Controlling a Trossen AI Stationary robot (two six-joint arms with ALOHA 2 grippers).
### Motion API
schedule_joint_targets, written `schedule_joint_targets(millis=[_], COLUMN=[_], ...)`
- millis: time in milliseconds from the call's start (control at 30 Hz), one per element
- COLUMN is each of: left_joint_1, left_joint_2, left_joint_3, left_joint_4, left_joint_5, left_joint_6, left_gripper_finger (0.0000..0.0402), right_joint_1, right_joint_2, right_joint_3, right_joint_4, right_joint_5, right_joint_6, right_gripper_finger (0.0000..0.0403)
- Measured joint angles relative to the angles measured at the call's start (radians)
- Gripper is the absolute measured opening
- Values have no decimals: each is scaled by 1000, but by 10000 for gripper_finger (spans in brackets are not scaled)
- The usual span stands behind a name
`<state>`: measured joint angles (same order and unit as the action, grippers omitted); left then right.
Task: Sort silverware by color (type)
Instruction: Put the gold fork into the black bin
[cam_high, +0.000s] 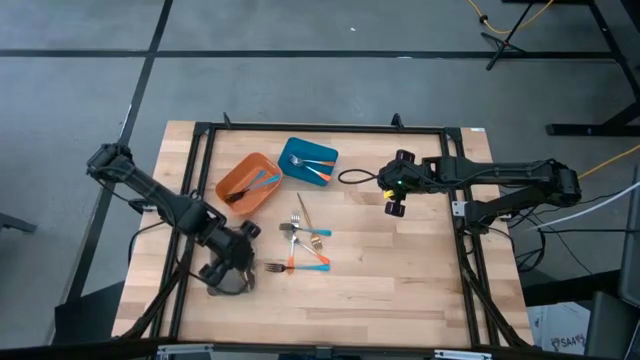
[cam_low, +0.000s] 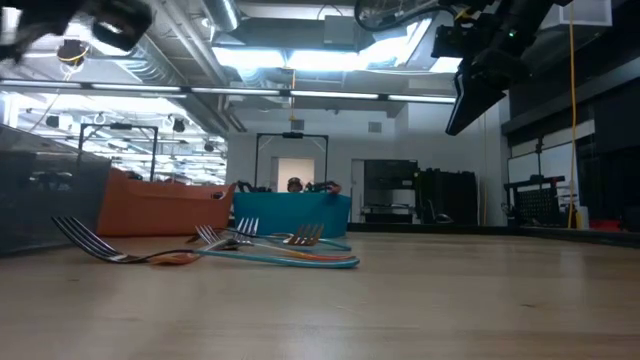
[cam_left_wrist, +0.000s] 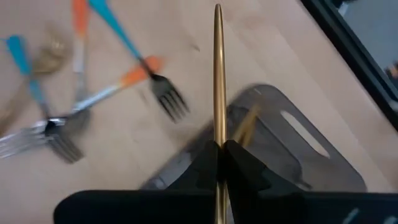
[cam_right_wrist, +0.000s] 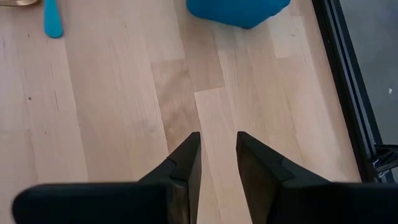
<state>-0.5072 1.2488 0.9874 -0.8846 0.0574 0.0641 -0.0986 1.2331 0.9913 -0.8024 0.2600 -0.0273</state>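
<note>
My left gripper (cam_high: 243, 250) is at the near left, above a grey tray (cam_left_wrist: 292, 140), shut on a gold-coloured piece of silverware (cam_left_wrist: 217, 74). Another gold piece (cam_left_wrist: 246, 127) lies in that tray. Loose silverware with orange and blue handles (cam_high: 305, 245) lies mid-table, and a dark-tined fork with a blue handle (cam_left_wrist: 158, 84) lies nearest the tray. The orange tray (cam_high: 236, 180) and the blue tray (cam_high: 300, 150) at the far side each hold a few pieces. My right gripper (cam_right_wrist: 217, 146) hangs open over bare wood at the right, holding nothing. My left gripper pinches the gold piece between its two fingers, on the slim shaft (cam_left_wrist: 217, 135). The shaft runs along the fingers, and its thin, pointed end (cam_left_wrist: 217, 9) sticks out well past the fingertips. The gripper hides the other end. The piece is lifted clear of the tray and the table.
A black frame (cam_high: 320, 128) runs round the table top. A black cable loop (cam_high: 355, 177) lies near the right gripper. Bare wood stretches between the pile and the table's near and right edges.
</note>
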Motion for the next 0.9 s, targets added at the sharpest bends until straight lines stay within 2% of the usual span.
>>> schedule_joint_targets(millis=[100,300,633,900], left_joint_1=[-22,-51,-52,-51], left_joint_2=[0,0,0,0], left_joint_3=[-32,-116,-214,-226], left_joint_4=[1,10,10,19], left_joint_5=[41,26,6,-127], left_joint_6=[21,21,-103,-142], left_gripper_finger=[8,9,32,43], right_joint_1=[0,0,0,0], right_joint_2=[0,0,0,0], right_joint_3=[0,0,0,0], right_joint_4=[0,0,0,0], right_joint_5=[0,0,0,0], right_joint_6=[0,0,0,0], right_gripper_finger=[92,92,92,92])
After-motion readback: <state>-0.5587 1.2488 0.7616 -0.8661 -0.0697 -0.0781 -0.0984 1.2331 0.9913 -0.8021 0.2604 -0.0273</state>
